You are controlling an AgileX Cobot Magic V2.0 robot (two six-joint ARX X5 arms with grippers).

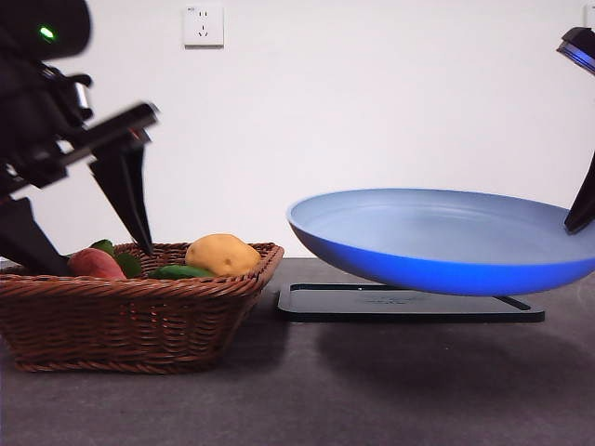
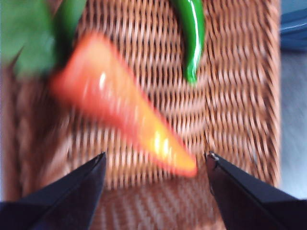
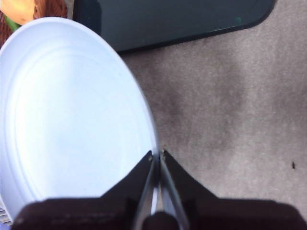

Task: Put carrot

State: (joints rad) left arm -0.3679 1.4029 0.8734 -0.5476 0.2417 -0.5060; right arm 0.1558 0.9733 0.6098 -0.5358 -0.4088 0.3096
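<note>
Step in hand looks like the reach for the pick: the left gripper (image 2: 153, 160) hangs over the basket (image 1: 139, 321) w/ jaws spread wide, not touching anything. The carrot (image 2: 120, 108) lies on the basket's woven floor, its thin tip pointing in between the two jaws, green leaves (image 2: 24, 43) at the thick end. A slim green pepper (image 2: 192, 38) lies near it, apart. The wrist view is blurred, so exact gap can't be judged.

The right gripper (image 3: 157, 155) has its jaws pressed on the rim of the blue plate (image 1: 446, 237), holding it tilted above the table (a dark tray (image 1: 409, 305) lies below it). A potato (image 1: 223, 254) sits in the basket on the plate's side.

Next move, I'd say: drop lower, center over the carrot's thicker body rather than the tip, then close w/o snagging the pepper.
</note>
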